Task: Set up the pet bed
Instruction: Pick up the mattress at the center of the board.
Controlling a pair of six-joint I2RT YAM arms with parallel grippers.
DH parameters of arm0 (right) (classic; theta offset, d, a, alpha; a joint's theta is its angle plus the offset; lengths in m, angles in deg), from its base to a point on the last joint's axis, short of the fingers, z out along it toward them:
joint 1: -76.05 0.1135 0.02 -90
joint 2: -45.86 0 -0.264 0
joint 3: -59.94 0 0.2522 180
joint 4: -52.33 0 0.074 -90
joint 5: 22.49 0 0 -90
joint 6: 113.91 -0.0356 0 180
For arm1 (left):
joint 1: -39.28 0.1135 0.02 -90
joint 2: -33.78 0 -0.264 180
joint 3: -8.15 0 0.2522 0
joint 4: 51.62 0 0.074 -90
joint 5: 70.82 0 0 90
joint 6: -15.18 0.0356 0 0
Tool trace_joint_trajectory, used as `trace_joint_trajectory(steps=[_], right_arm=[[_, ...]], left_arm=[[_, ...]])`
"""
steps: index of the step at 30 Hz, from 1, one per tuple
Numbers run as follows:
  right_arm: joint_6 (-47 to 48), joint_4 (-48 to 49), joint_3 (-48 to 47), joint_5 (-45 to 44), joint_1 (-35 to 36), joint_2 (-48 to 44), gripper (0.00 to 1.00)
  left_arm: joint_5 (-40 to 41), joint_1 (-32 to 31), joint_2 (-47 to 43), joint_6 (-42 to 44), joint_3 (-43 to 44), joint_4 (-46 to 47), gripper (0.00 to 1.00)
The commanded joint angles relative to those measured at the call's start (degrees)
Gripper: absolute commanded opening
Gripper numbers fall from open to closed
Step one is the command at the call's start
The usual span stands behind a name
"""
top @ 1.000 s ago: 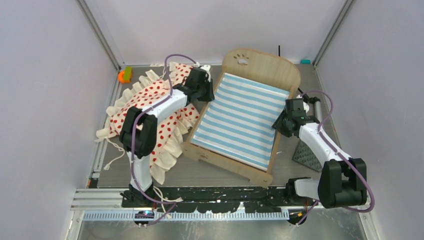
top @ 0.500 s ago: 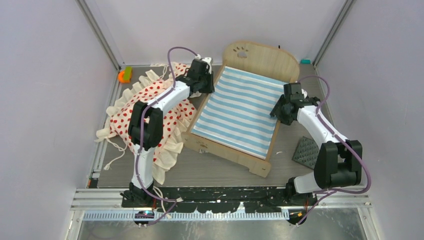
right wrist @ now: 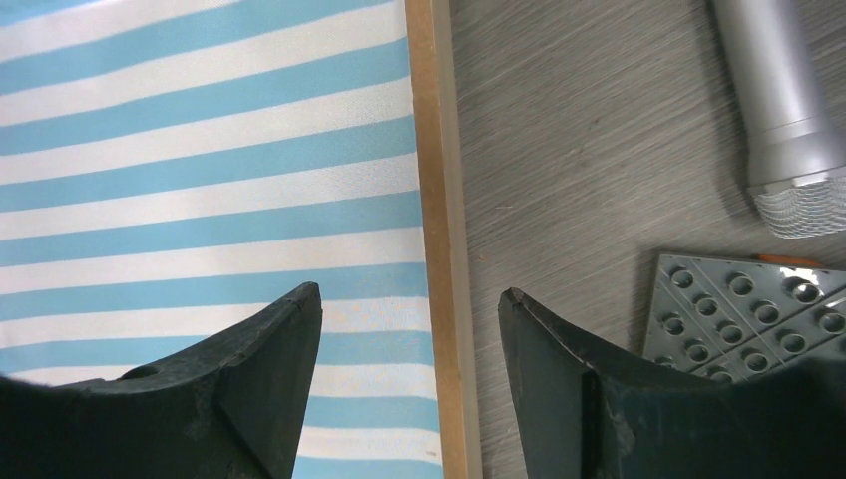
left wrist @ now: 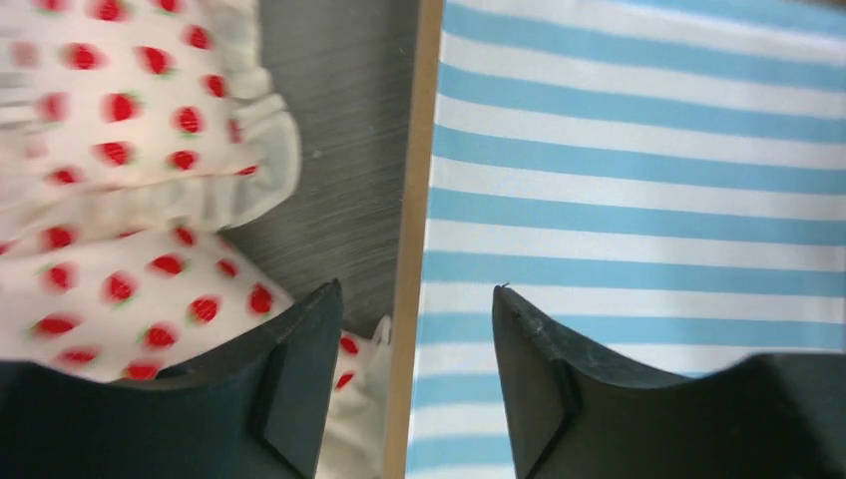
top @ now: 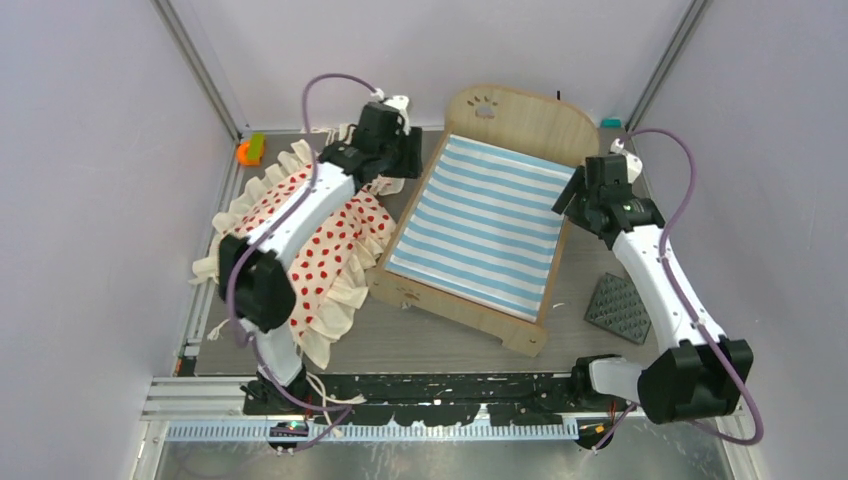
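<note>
The pet bed [top: 520, 120] stands mid-table, a light-wood frame with a paw print on its rounded headboard and a blue-white striped mattress [top: 485, 225] inside. The cream red-dotted ruffled bedding [top: 300, 240] lies crumpled on the table to its left. My left gripper [top: 405, 160] hovers open over the bed's left side rail [left wrist: 411, 200], one finger [left wrist: 299, 379] over the bedding [left wrist: 120, 150] and the other over the mattress [left wrist: 638, 150]. My right gripper [top: 575, 200] is open above the right rail [right wrist: 429, 150], straddling it. Neither holds anything.
A dark studded square mat [top: 620, 308] lies right of the bed, also in the right wrist view [right wrist: 748, 309], beside a silver cylinder [right wrist: 778, 100]. An orange and green toy [top: 248, 150] sits at the back left, a small teal item [top: 611, 123] at the back right. Walls enclose the table.
Both grippers have let go of the bed's side rails, opened and lifted away. The bed has shifted slightly toward the back and now rests on the table.
</note>
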Motion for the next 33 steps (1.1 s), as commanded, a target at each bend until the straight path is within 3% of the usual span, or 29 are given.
trace_joint_trajectory(steps=[1,5,7,14,18,22,26,33], right_arm=[[2.14,-3.21,-2.40,-1.36,0.21,-6.09,0.72],[4.03,-6.50,-2.70,1.86,0.22,-7.81,0.76],[4.19,-7.05,-2.33,3.15,0.22,-8.99,0.78],[4.29,-6.55,0.29,8.79,0.21,-12.77,0.85],[4.88,-3.56,1.43,18.90,0.22,-12.02,0.88],[4.22,-2.60,-0.27,21.91,0.22,-10.20,0.88],[4.68,-1.75,-0.90,23.29,0.39,-11.12,0.88],[5.79,-1.49,-1.30,22.97,0.48,-12.65,0.89]], left_arm=[[15.03,0.91,-18.21,0.90,-4.25,-5.79,0.66],[25.26,4.08,-29.89,-1.64,-15.94,-10.06,0.93],[26.90,6.41,-33.99,-4.10,-21.57,-12.96,1.00],[33.84,8.55,-47.74,-9.91,-41.09,-14.82,1.00],[34.83,8.84,-54.37,-16.57,-45.79,-16.68,1.00],[37.77,9.18,-58.77,-23.55,-48.87,-18.43,1.00],[39.24,10.78,-57.03,-25.47,-49.56,-18.62,1.00],[29.90,17.70,-48.79,-24.90,-50.24,-14.46,1.00]])
